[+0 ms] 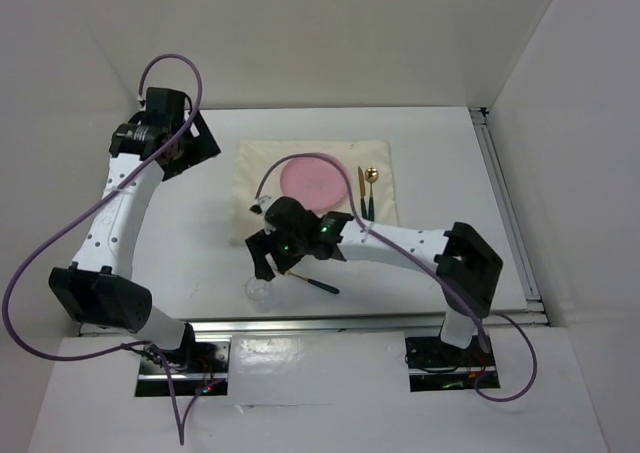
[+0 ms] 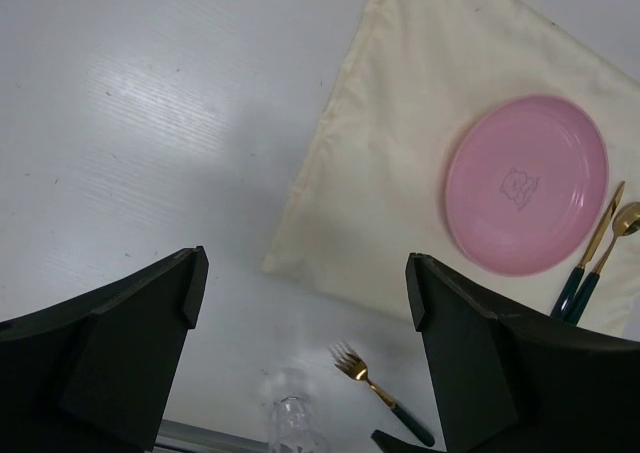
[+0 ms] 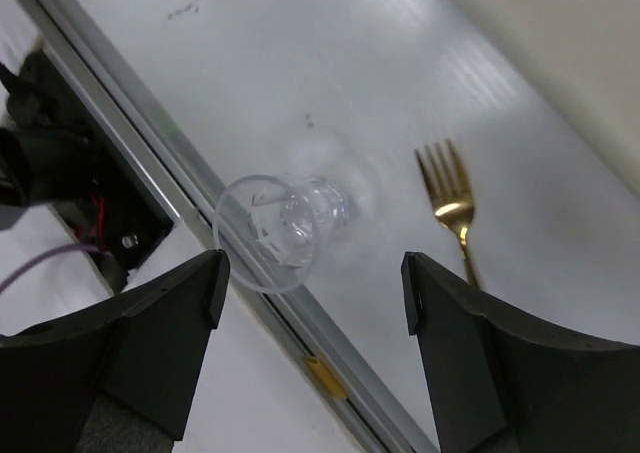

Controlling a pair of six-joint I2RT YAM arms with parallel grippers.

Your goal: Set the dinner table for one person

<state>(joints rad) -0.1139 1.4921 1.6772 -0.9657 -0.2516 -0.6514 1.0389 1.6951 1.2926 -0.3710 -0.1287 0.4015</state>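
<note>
Right wrist, dinner table point(image 3: 330, 73) beneath parted jaws

The white counter point(image 1: 200, 228) carries a cream placemat point(image 1: 258, 178). A gold fork point(image 1: 320, 284) lies on the bare surface just off the placemat's near edge. A clear glass point(image 1: 260, 291) sits beside the fork, slightly farther from the placemat.

The table point(image 1: 200, 243) is white, and the placemat point(image 1: 260, 173) is plain cream. The plate point(image 2: 527, 184) is pink with a faint outlined figure at its centre. The fork point(image 2: 385, 395), knife point(image 2: 603, 223) and spoon point(image 2: 627, 219) are gold with dark green handles, and the glass point(image 3: 285, 228) is clear.
</note>
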